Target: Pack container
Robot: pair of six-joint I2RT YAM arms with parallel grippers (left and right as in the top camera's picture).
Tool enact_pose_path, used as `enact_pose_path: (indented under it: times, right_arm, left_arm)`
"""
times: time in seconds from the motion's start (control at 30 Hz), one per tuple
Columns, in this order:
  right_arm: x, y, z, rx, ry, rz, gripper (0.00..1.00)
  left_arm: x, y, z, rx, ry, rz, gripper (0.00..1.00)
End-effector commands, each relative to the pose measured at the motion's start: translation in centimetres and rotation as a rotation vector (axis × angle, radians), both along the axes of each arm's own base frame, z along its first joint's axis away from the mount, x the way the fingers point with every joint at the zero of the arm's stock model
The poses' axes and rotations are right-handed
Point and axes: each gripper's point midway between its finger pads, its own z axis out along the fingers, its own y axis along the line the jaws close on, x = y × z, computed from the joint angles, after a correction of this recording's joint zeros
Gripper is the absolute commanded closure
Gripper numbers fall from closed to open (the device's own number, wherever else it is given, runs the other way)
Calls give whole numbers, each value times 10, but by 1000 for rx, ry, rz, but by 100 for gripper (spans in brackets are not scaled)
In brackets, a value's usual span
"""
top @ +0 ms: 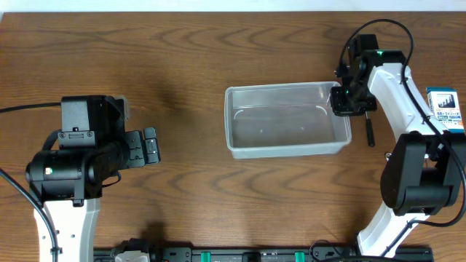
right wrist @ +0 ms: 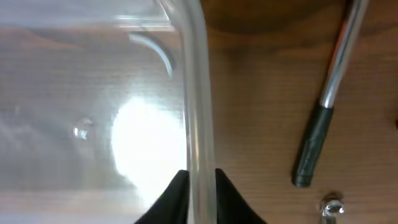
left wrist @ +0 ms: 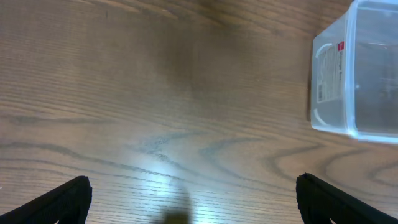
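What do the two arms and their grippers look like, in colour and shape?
Both arms have white links and bulky black joint housings; the left arm and the right arm each show a small green light and trail black cables. The left gripper and the right gripper are black, with two fingers each.

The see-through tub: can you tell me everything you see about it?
The container is a clear plastic rectangular tub with rounded corners and a rim. It sits upright on the wooden table, open on top, with nothing inside. The end wall facing the left arm carries a white label with a small red mark. The right gripper pinches the opposite wall, one finger inside, one outside.
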Motion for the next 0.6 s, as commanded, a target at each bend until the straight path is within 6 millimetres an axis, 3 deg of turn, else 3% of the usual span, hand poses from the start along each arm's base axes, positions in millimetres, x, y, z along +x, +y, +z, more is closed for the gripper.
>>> enact_pose_path:
  times: [0.0,0.23,0.57]
  right_arm:
    - [-6,-2,-5,-28,27,28,74]
    - [-4,-1,-5,-22,21,27,51]
    - [2,6,1,22,-5,39,41]
  left_arm:
    - [1,4,7,10,-19,20,2]
    - [1,4,7,10,-20,20,2]
    - [2,4,7,11,-24,20,2]
